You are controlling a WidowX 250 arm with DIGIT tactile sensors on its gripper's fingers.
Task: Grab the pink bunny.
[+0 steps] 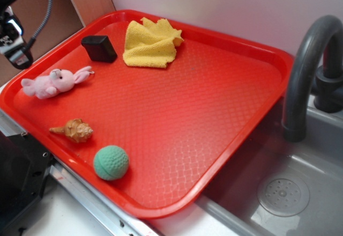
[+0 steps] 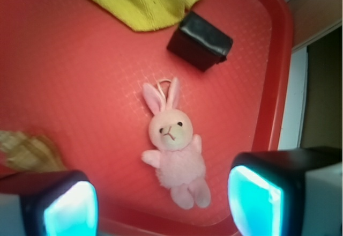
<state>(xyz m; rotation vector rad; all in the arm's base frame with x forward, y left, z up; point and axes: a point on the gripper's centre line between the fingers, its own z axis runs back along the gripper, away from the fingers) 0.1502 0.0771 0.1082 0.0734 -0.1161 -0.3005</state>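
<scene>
On the red tray [image 1: 225, 102], near its 9 o'clock rim in the exterior view, the pink bunny [image 1: 53, 82] is laid flat, ears toward the black block [image 1: 99, 48]. In the wrist view the bunny [image 2: 175, 149] is seen between the two glowing fingertips [image 2: 69, 209], which are spread wide with nothing held; the gripper [image 2: 161, 206] is judged to be above it and not yet touching. For a sound grasp, the gripper should be lowered straight with the soft body centred between the jaws, closing across the torso rather than the ears, well apart from the seashell [image 1: 73, 130] at 7 o'clock. In the exterior view the gripper [image 1: 19, 59] is mostly cut off at the frame's 10 o'clock corner, so its height cannot be told. The seashell is blurred in the wrist view.
</scene>
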